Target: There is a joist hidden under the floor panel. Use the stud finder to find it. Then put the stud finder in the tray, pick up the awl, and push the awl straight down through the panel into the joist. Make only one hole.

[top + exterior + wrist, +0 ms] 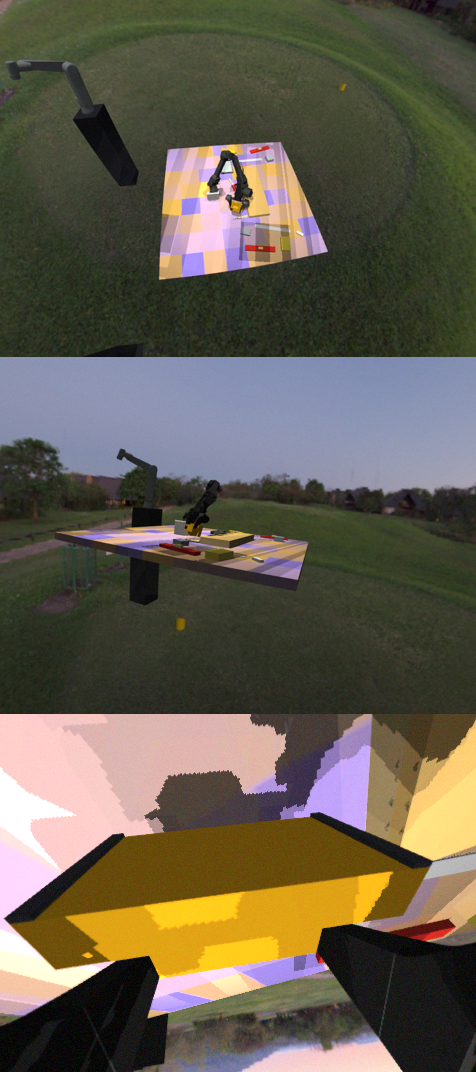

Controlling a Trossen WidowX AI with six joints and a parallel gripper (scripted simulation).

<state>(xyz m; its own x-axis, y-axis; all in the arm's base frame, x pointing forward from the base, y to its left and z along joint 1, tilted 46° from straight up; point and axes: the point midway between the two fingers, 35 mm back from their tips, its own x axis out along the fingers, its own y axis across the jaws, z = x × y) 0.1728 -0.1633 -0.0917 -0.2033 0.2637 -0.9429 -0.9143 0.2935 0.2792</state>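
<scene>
My gripper (pixel 237 202) (pixel 193 525) (pixel 235 933) is shut on the yellow stud finder (pixel 236 206) (pixel 194 530) (pixel 225 929), which has black end strips. It holds the stud finder tilted, over the table just beside the panel's near-left corner. The tan floor panel (pixel 260 205) (pixel 234 540) (pixel 445 824) lies flat to the right. A small tool with a pale yellow handle (pixel 242 217), probably the awl, lies near that corner. A pale, dark-rimmed rectangle (pixel 226 167), possibly the tray, lies behind, partly covered by the arm. No joist shows.
A pale upright block (pixel 212 196) (pixel 179 527) stands by the arm's base. A red-and-white tool (pixel 233 187) lies left of the panel. In front lie a grey block (pixel 245 231), a white strip (pixel 272 228), a red level (pixel 260 248) and an olive-yellow block (pixel 285 243). Another red level (pixel 259 149) lies behind.
</scene>
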